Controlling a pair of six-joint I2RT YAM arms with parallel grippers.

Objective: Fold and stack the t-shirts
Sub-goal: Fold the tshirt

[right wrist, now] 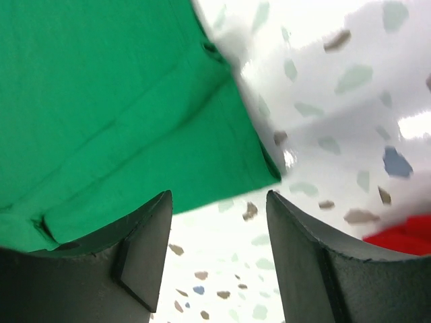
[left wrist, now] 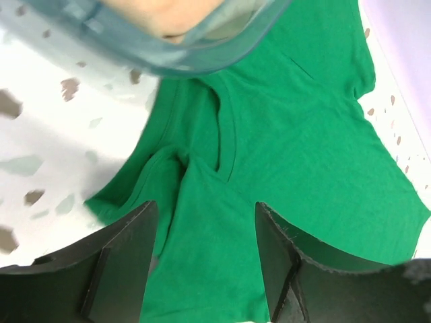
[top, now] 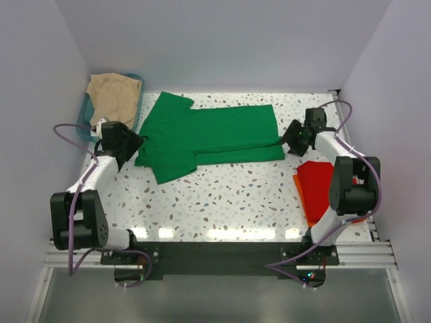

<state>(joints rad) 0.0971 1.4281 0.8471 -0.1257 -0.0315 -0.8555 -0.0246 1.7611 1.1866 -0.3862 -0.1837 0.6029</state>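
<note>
A bright green t-shirt lies on the speckled table, folded lengthwise into a long band with a sleeve sticking out at its left end. My left gripper hovers over that left end, open. In the left wrist view the left gripper has green t-shirt cloth beneath the gap but nothing pinched. My right gripper stands open at the shirt's right end. In the right wrist view the right gripper is over bare table beside the green t-shirt's hem corner. A folded red-orange t-shirt lies near the right arm.
A teal plastic basket holding beige cloth stands at the back left, close to my left gripper; the basket's rim crosses the top of the left wrist view. White walls close in the table on three sides.
</note>
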